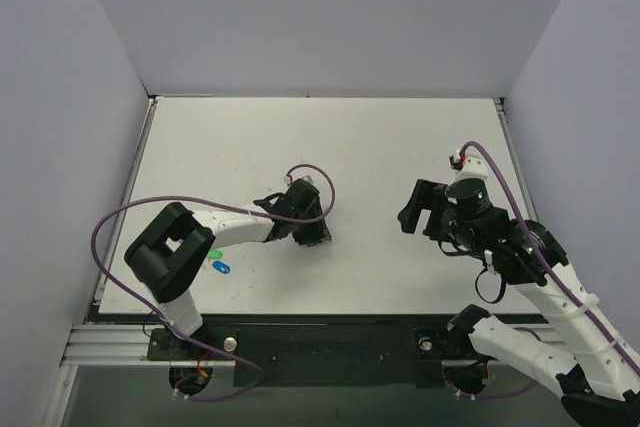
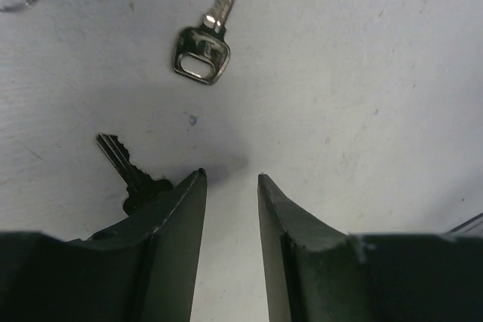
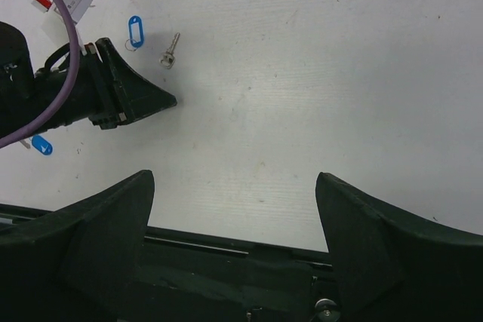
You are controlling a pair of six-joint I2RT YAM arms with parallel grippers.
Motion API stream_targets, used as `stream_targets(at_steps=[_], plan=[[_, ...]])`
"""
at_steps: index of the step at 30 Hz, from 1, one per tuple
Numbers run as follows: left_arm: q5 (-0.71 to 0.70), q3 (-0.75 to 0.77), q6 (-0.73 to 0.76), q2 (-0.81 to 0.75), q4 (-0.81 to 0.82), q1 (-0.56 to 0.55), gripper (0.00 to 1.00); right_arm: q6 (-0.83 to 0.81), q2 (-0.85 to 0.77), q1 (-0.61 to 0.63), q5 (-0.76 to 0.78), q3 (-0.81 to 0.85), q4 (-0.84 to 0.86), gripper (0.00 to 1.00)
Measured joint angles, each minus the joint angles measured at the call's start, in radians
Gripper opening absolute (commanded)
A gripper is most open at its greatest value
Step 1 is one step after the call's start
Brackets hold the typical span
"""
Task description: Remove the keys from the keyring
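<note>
Left gripper [image 2: 231, 175] standing partly open, gripping nothing. Dark key [image 2: 127, 167] lying on table [image 2: 362, 96] just outside one finger, shaft pointing away. Silver key [image 2: 202, 54] lying ahead, long axis away. Right gripper [image 3: 234, 179] wide open, empty, well apart; left arm being nearer.

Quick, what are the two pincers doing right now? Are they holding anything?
Left pincer: partly open, nothing between its fingers; a key lies beside it.
Right pincer: wide open, holding nothing.
</note>
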Motion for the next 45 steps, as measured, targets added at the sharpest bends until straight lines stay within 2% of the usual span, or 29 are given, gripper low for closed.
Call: stream_targets(at_steps=[5, 9, 17, 22, 27, 31, 37, 42, 45], plan=[[0.011, 0.0, -0.026, 0.011, 0.014, 0.042, 0.41, 0.0, -0.001, 0.0, 0.0, -0.002, -0.011, 0.83], [0.018, -0.043, -0.016, -0.026, 0.009, 0.12, 0.4, 0.0, -0.001, 0.0, 0.003, -0.002, -0.025, 0.83], [-0.093, -0.216, 0.056, -0.282, -0.194, 0.371, 0.4, 0.0, 0.007, 0.0, 0.007, -0.001, -0.027, 0.83], [-0.145, -0.245, 0.085, -0.401, -0.282, 0.418, 0.4, 0.0, 0.023, 0.0, 0.007, -0.001, -0.026, 0.83], [-0.16, -0.219, 0.116, -0.42, -0.305, 0.353, 0.4, 0.0, 0.029, 0.0, 0.006, -0.001, -0.026, 0.83], [-0.16, -0.129, 0.14, -0.391, -0.309, 0.229, 0.4, 0.002, 0.029, 0.0, 0.006, -0.001, -0.026, 0.83], [-0.124, 0.001, 0.158, -0.215, -0.252, 0.105, 0.4, 0.004, 0.028, 0.0, 0.007, -0.001, -0.026, 0.83], [-0.087, 0.074, 0.158, -0.054, -0.245, 0.054, 0.39, 0.006, 0.012, -0.001, 0.007, -0.001, -0.026, 0.83], [-0.07, 0.083, 0.158, -0.009, -0.242, 0.039, 0.39, 0.007, 0.003, -0.001, 0.007, -0.001, -0.027, 0.83]])
